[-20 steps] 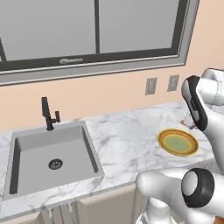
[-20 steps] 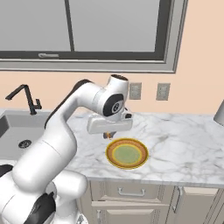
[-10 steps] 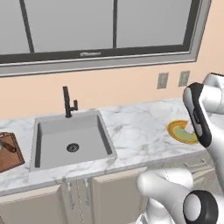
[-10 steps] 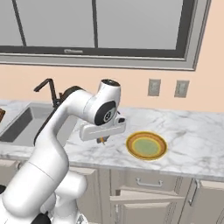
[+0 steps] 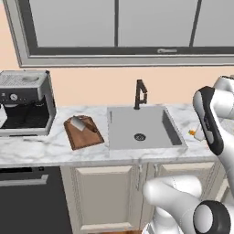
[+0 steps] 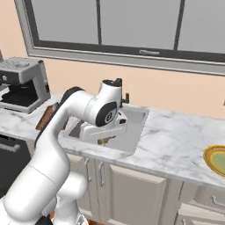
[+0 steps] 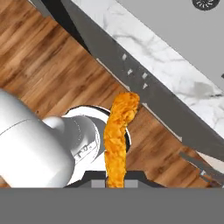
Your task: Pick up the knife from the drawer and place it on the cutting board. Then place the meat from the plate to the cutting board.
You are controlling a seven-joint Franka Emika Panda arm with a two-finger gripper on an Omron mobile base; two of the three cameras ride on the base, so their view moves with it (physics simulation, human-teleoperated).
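Our base had driven left from the plate [image 6: 216, 159]; the fingers [image 7: 116, 177], clamped shut on the meat [image 7: 119, 131], neared the cutting board [image 5: 82, 133] bearing the knife [image 5: 80, 124].

Bright orange meat [image 7: 118, 140], reddish-brown cutting board [image 5: 82, 133] left of the grey sink [image 5: 140, 126], silver-grey knife [image 5: 78, 123] blade on the board, white grey-veined marble counter [image 6: 176, 141], yellow-green plate [image 6: 217, 159] with orange rim, black faucet [image 5: 140, 93] behind the sink, peach wall [image 5: 91, 89].
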